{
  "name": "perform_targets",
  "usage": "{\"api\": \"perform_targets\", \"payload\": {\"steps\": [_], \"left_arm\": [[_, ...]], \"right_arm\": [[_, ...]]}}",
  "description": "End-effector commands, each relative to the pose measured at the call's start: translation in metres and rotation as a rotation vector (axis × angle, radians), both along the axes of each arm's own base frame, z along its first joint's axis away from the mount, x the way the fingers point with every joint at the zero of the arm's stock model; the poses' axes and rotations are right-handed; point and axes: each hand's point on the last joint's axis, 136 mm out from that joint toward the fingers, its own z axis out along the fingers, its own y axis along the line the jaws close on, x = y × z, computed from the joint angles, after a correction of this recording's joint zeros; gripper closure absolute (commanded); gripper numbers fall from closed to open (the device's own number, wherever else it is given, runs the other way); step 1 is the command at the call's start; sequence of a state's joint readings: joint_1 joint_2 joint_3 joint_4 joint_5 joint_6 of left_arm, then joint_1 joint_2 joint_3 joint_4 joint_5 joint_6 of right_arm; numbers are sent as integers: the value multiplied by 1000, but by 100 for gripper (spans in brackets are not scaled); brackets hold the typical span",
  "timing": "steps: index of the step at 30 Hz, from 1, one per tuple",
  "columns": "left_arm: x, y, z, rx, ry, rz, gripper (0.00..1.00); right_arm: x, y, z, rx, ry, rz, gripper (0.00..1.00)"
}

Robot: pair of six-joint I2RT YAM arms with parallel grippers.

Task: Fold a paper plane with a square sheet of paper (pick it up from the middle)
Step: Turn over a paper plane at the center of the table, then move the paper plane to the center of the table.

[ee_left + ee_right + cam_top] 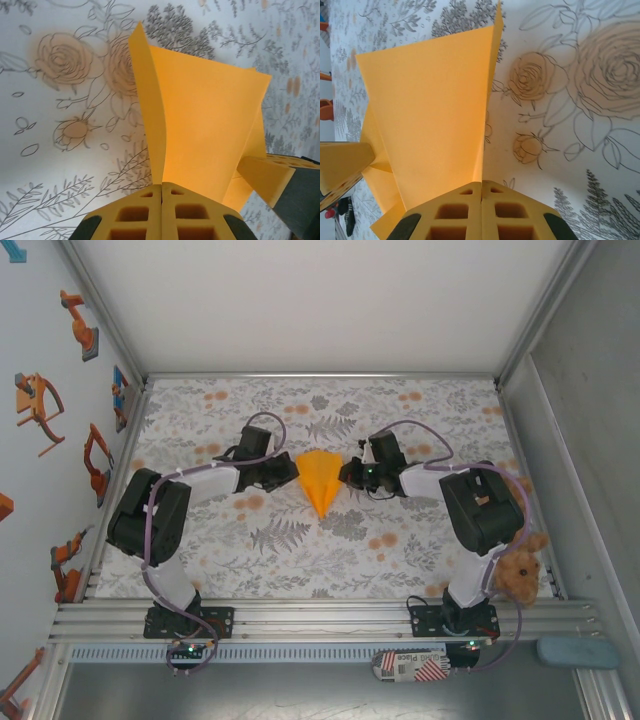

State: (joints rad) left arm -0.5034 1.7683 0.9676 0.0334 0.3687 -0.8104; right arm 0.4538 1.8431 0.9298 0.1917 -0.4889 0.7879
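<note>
Near edge: a brown plush teddy [516,568] sits beside the right arm's base. Mid-table, over the floral cloth [260,550], the paper plane [322,480] is between the two grippers, with its point toward the bases and its wide end away. Left gripper [161,186]: fingers pressed together, pinching the plane's left edge (the paper runs straight into the seam between the pads). Right gripper [481,185]: fingers likewise closed, pinching the right edge. Both pinched edges stand raised. Whether the plane's middle touches the cloth cannot be told.
</note>
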Motion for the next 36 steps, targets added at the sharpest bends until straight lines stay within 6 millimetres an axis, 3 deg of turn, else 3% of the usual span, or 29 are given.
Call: {"api": "perform_targets", "payload": {"steps": [1,5,7,18,26,36], "left_arm": [[2,3,-7,8,-4,13,99],[1,2,-15,12,11,9,98],[0,2,-18,10,17,7,98],[1,-3,-10,-18,6,-7,98],[-1,-2,-13,-7,13,-11,98],[-1,-2,-14,-5,17,-15,98]], "right_arm": [[3,-6,-4,-15,-7,-26,98],[1,-8,-13,-22,17,-34,96],[-1,-8,-12,-14,17,-36,90],[-7,-23,21,-157,-53,-41,73],[-31,19,14,-261,-73,116,67],[-38,57,0,-299,-55,239,56]]}}
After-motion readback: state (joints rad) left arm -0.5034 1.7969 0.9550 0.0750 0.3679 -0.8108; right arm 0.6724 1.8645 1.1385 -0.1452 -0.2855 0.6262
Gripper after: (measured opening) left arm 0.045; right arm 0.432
